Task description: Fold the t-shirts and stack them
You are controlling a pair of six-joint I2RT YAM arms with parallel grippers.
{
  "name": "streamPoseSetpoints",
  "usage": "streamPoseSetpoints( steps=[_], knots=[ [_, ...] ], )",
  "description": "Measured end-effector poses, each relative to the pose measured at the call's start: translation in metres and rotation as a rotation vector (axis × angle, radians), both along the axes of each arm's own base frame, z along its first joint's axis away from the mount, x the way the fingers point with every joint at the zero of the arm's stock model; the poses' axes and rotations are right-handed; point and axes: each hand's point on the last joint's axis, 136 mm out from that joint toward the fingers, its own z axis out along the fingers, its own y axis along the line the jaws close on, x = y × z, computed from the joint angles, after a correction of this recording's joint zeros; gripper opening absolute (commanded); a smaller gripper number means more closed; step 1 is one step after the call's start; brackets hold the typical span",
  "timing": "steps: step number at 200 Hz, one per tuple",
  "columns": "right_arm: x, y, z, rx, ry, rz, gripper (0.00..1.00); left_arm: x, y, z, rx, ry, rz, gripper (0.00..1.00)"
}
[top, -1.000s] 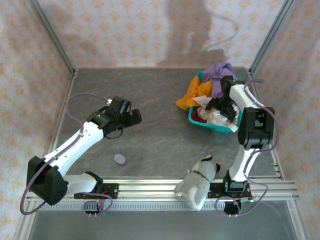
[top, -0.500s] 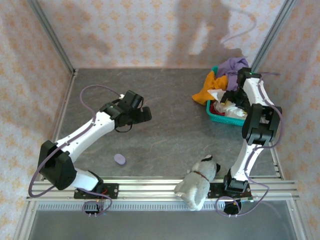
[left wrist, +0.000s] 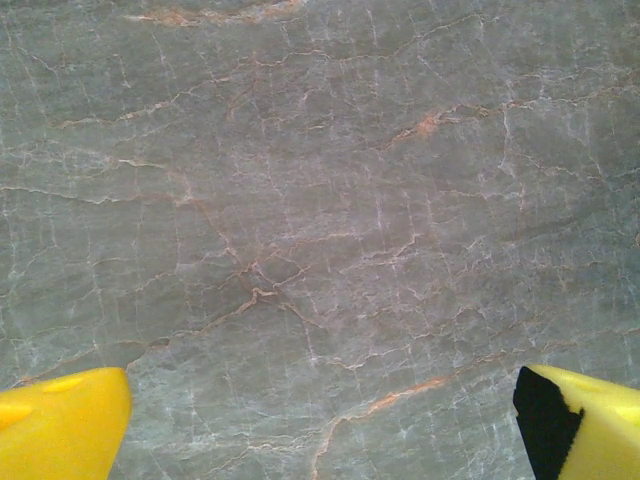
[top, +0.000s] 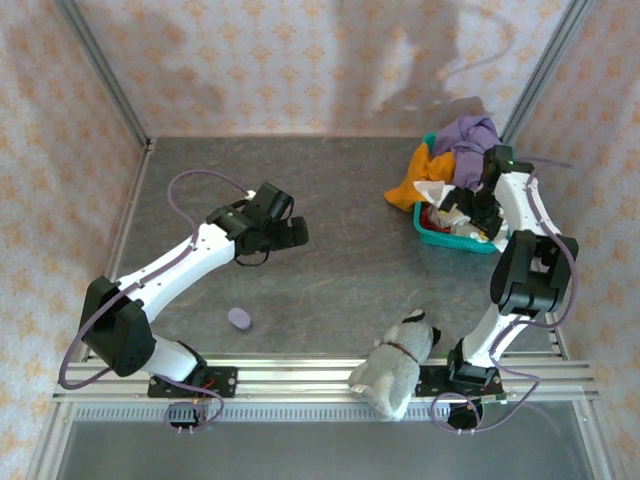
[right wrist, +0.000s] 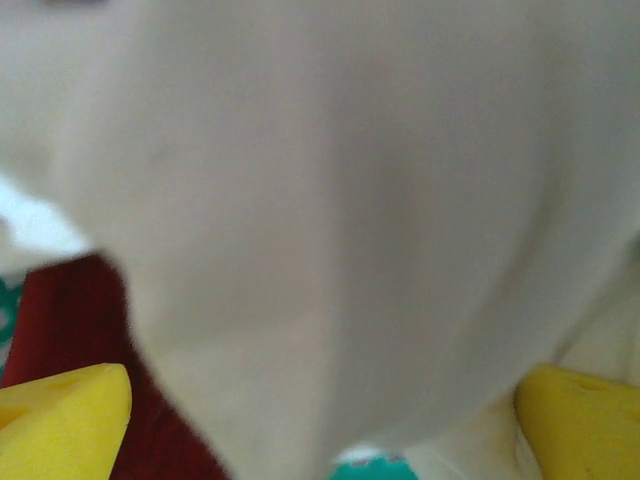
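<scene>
Right gripper spread wide, arm bent down over cream-white t-shirt, left gripper spread, reaching over table

The table centre is bare between the left gripper and the teal basket. Obstacles: a small purple object front left, the plush toy on the front rail, and the orange t-shirt overhanging the basket's left side. Inside it, cream cloth crowds the right gripper's gap.
</scene>
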Motion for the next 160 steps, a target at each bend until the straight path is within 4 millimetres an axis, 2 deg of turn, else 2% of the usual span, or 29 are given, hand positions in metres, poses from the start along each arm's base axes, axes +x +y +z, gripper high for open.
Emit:
streamPoseSetpoints(
  steps=[34,93,160],
  knots=[
    [-0.006,-0.030,-0.007,-0.050,0.027,-0.039,0.99,0.000,0.000,0.000,0.000,0.000,-0.001,0.99],
    [-0.008,-0.061,-0.026,-0.192,0.152,-0.005,0.99,-0.002,-0.004,0.000,0.000,0.000,-0.012,0.99],
    [-0.002,-0.087,-0.015,-0.322,0.167,0.028,0.99,-0.002,-0.004,0.003,-0.002,-0.002,-0.012,0.99]
  ],
)
